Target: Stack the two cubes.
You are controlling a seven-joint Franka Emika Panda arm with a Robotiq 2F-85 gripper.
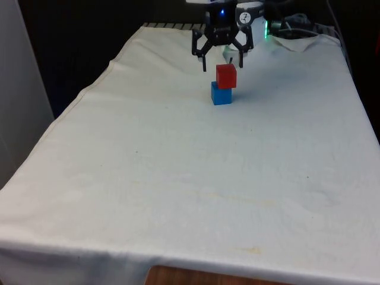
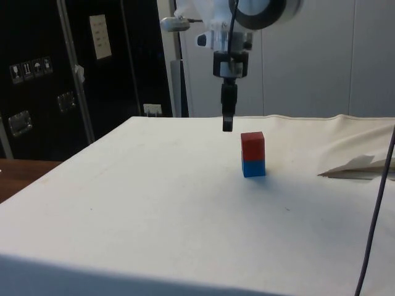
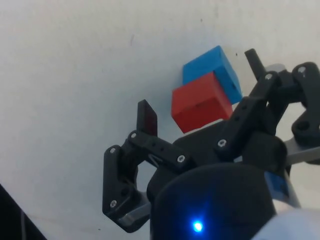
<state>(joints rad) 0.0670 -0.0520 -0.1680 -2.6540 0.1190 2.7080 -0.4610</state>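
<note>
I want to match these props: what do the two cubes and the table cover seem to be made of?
Red cube: probably painted wood or hard plastic, matte with crisp edges. Blue cube beneath it: the same look. Table cover: white woven cloth, judging by its soft creases and draped edges.
</note>
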